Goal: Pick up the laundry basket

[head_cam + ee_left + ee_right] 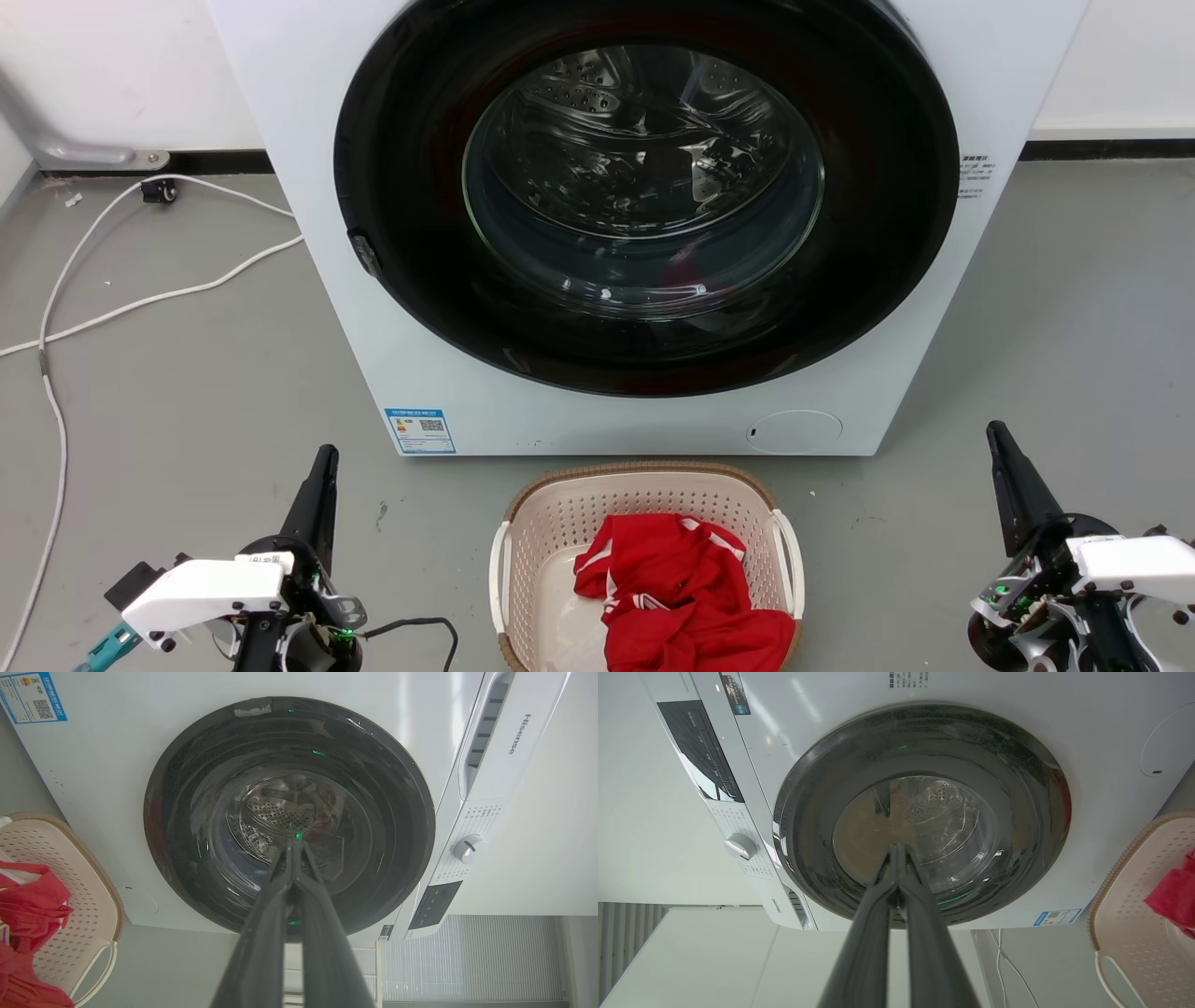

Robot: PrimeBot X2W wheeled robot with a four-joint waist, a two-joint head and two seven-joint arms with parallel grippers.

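My left pincer [325, 462] and right pincer [999, 443], both clenched empty, flank the basket [560, 523] well apart; grasp and lift not yet done.

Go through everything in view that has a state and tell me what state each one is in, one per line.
washing machine door: shut.
laundry basket: upright on the floor, not gripped, handles free.
red garment: crumpled inside the basket.
left tool: shut, empty, apart from the basket.
right tool: shut, empty, apart from the basket.
white cable: loose on the floor.
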